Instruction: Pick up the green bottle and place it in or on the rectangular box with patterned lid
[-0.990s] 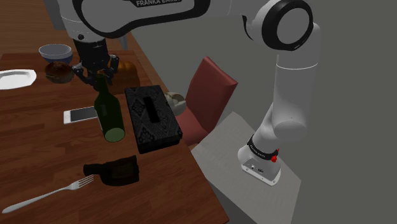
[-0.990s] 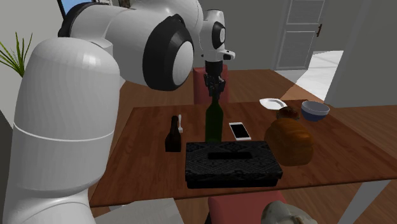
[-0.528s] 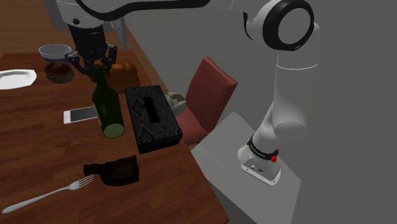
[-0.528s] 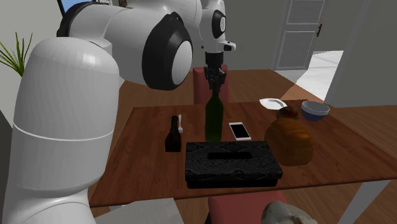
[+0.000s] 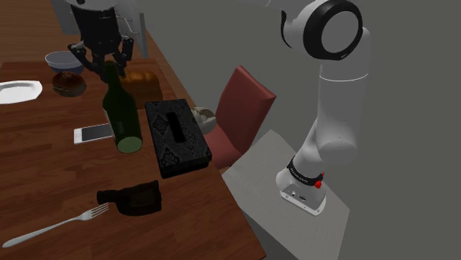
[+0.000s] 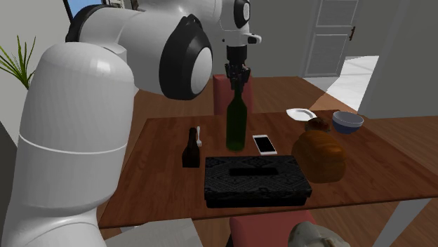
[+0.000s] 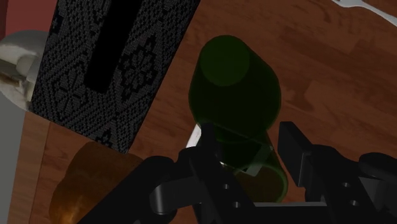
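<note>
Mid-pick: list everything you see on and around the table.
green bottle: one, dark green, held by its neck
patterned box: one, black, at table edge beside bottle
phone: one, white, on table by bottle
small bottle: one, dark brown, near fork
fork: one, silvery, on table
loaf: one, brown, beyond box
bowl: one, blue, far end
plate: one, white, far end
chair: one, red, beside table
end effector: one, black, shut on bottle neck

A home dining room: wooden table point(image 5: 44, 170), red chair point(image 5: 245, 109), plate point(image 5: 18, 90).
</note>
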